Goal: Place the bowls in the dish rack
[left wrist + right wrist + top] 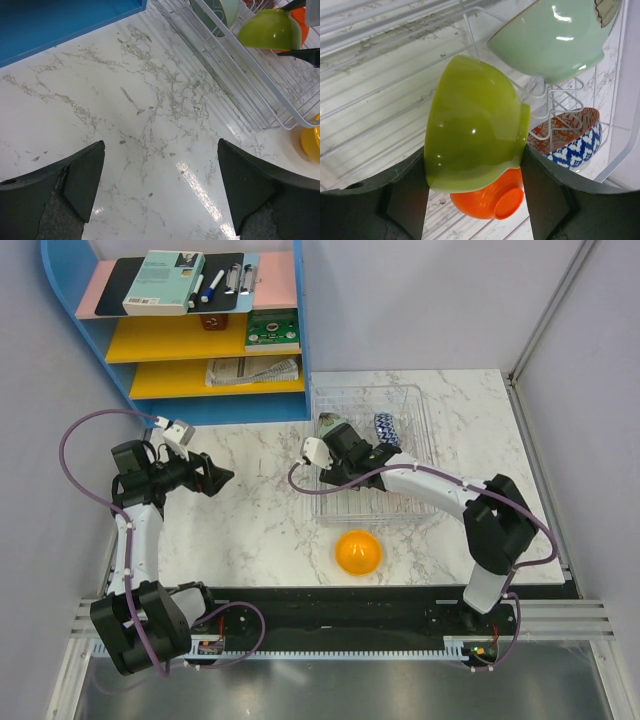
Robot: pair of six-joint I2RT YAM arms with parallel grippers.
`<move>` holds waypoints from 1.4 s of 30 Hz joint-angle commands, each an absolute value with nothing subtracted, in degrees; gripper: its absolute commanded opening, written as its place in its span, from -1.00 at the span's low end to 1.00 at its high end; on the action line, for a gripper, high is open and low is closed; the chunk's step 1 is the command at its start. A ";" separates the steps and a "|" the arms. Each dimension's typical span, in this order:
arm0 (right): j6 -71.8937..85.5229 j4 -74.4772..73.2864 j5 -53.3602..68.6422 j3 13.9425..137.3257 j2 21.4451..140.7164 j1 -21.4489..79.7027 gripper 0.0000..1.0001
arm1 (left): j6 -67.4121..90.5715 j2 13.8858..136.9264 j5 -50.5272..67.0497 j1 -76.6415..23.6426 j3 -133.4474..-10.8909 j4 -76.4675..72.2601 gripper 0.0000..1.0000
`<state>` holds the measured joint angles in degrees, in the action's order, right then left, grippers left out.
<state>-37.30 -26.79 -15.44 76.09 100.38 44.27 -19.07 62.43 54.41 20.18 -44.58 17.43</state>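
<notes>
Lime green bowl (470, 125), glossy and smooth, sits on edge between the fingers of the right gripper (472, 155). The fingers are closed against its outer wall and rim, inside the clear ribbed dish rack (410, 400). Directly beneath it an orange-red bowl (492, 202) lies with its foot outward. A pale green bowl (550, 40) and a patterned bowl (575, 145) stand tilted in white wire slots just beyond, so that side is crowded. A yellow-orange bowl (358, 552) rests on the marble table (260, 530) just outside the rack's near rim. The left gripper (222, 478) hangs spread fully wide over the marble, holding nothing, well apart from the rack.
</notes>
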 commanded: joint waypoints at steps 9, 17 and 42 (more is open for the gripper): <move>-43.33 -16.96 -24.26 74.62 106.87 47.28 -1.00 | -20.21 59.94 56.95 20.74 -43.42 15.56 0.99; -43.59 -16.52 -24.52 74.62 108.81 48.43 -0.68 | -20.30 59.94 57.04 20.92 -43.33 15.56 0.99; -39.90 -25.31 -14.60 74.97 102.92 48.87 0.83 | -20.21 59.06 57.83 21.62 -43.33 15.56 0.99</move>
<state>-41.74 -22.87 -18.26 75.07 106.08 48.62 -19.09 60.58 55.92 21.19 -43.42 17.34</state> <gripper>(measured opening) 0.905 0.993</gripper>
